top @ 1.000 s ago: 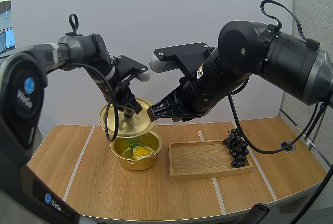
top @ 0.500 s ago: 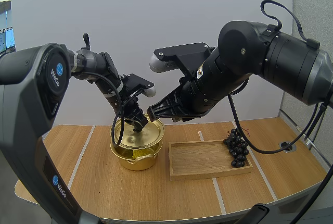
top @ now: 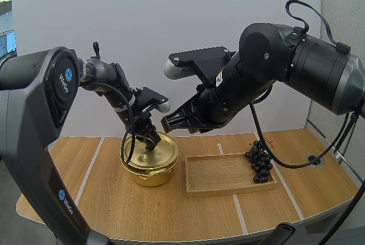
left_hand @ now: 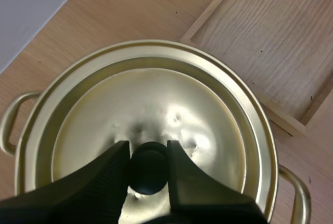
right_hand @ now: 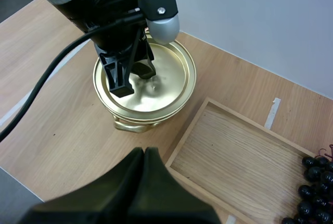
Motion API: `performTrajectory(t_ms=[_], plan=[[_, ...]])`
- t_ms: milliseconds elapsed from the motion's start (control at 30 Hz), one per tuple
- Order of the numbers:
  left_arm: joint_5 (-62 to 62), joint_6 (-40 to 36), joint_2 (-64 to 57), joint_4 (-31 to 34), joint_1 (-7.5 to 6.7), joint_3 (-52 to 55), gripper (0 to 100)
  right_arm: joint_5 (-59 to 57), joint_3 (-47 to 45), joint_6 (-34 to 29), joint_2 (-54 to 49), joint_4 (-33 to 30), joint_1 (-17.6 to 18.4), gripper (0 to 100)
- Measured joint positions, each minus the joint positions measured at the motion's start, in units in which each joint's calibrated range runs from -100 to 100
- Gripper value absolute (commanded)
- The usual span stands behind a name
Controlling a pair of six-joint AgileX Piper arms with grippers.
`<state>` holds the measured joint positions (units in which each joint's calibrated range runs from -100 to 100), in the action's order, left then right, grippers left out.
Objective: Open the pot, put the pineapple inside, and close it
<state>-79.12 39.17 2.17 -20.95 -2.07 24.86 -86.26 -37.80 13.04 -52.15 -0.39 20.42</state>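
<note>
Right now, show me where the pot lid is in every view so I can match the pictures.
High view: the lid sits on the gold pot, left of the wooden tray, under the left hand.
Left wrist view: the lid covers the pot; the left hand grips its black knob.
Right wrist view: the lid sits beside the tray, the left hand on it.
Shared landmark: the wooden tray.

Wooden tray (top: pixel 225 174) lying flat on table (top: pixel 171 213), right of centre, inside bare. Bunch of dark grapes (top: pixel 259 162) resting at tray's right end, overlapping its rim. Pale lines (top: pixel 88 171) running front to back across tabletop.
</note>
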Motion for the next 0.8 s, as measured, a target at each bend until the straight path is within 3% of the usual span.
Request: performTrajectory(t_ms=[400,467,533,600,700,800], plan=[[2.12,0.22,3.05,0.00,0.00,0.71,0,0.00,0.00,0.00,0.00,0.00,0.00,0],[2.12,0.22,3.17,0.00,0.00,0.71,5,0.00,0.00,0.00,0.00,0.00,0.00,0],[2.12,0.22,3.15,0.00,0.00,0.71,20,0.00,0.00,0.00,0.00,0.00,0.00,0],[2.12,0.22,3.15,0.00,0.00,0.71,48,0.00,0.00,0.00,0.00,0.00,0.00,0],[1.91,0.22,3.15,0.00,0.00,0.71,97,0.00,0.00,0.00,0.00,0.00,0.00,0],[0.74,0.45,2.91,0.12,0.00,0.71,100,0.00,0.00,0.00,0.00,0.00,0.00,0]])
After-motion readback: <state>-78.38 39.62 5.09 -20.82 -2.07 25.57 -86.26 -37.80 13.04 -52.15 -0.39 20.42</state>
